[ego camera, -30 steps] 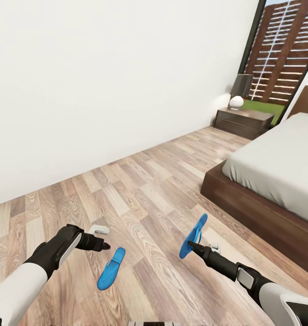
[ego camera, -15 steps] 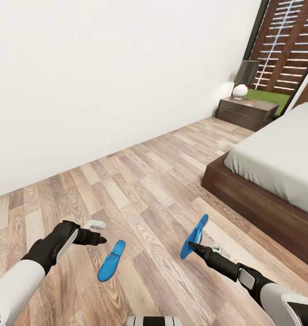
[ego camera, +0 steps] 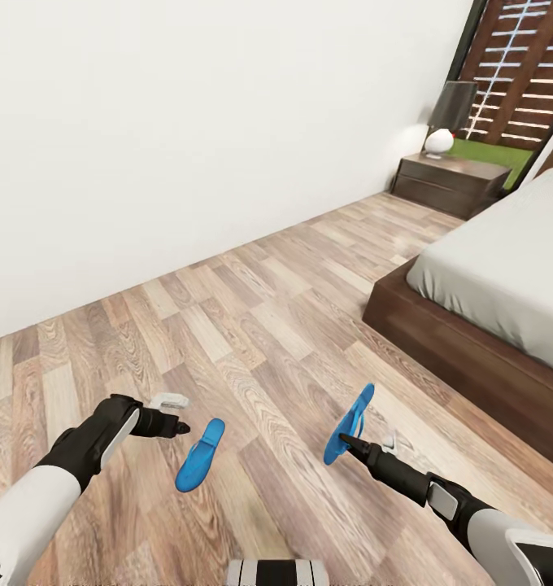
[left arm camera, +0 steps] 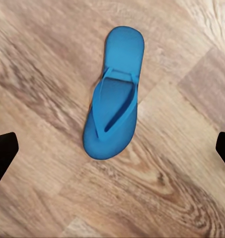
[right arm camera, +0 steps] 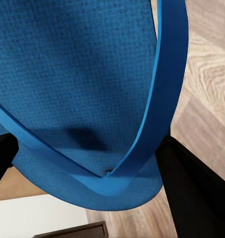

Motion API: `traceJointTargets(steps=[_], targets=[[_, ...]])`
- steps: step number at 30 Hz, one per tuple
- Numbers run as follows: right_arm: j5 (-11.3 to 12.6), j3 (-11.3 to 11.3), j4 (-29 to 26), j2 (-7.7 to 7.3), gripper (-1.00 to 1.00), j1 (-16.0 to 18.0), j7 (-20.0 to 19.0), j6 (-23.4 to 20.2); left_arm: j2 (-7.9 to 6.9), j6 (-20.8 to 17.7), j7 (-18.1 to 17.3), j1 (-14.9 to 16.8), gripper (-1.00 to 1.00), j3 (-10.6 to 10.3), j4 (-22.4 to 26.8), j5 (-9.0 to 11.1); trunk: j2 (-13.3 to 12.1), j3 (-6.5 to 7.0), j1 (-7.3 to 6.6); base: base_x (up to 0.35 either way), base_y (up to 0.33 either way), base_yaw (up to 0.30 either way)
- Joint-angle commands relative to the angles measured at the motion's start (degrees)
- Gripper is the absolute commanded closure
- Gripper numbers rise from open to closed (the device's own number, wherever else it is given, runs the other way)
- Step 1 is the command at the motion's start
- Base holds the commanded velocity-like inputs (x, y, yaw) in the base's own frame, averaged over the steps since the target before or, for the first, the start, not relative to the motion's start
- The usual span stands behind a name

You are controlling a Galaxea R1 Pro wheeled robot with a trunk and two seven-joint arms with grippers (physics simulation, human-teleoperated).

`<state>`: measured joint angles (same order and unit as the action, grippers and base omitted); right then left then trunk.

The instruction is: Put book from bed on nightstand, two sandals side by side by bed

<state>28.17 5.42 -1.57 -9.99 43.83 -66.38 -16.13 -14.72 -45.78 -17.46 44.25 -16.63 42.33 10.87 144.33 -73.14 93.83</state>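
Head view showed both arms reaching low over the light wood-plank floor [ego camera: 252, 342]. The left gripper [ego camera: 179, 426], jaws spread, hovered beside one bright blue flat flip-flop sandal [ego camera: 200, 455] lying flat. The right gripper [ego camera: 346, 442] pinched the second blue sandal [ego camera: 349, 423], lifted on edge near the dark-framed bed [ego camera: 439, 342]. Two sandals counted; no writing was legible.
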Motion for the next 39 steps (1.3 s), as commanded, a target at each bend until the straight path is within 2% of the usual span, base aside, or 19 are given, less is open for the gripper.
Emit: traceJointTargets(steps=[1, 39], targets=[[-0.14, 0.50, 0.02, -0.01, 1.00, 0.02, -0.55, -0.70, -0.05, -0.27, 0.24, 0.04, -1.00, -0.22, 0.07, 0.56, 0.04, -0.27, 0.01, 0.000, 0.000, 0.000], [-0.31, 0.47, 0.07, -0.30, 1.00, 0.02, -1.65, -0.70, 0.56, -0.28, 0.32, 0.05, -1.00, -0.16, 1.96, 0.64, 0.54, -8.69, 0.99, 0.000, 0.000, 0.000]])
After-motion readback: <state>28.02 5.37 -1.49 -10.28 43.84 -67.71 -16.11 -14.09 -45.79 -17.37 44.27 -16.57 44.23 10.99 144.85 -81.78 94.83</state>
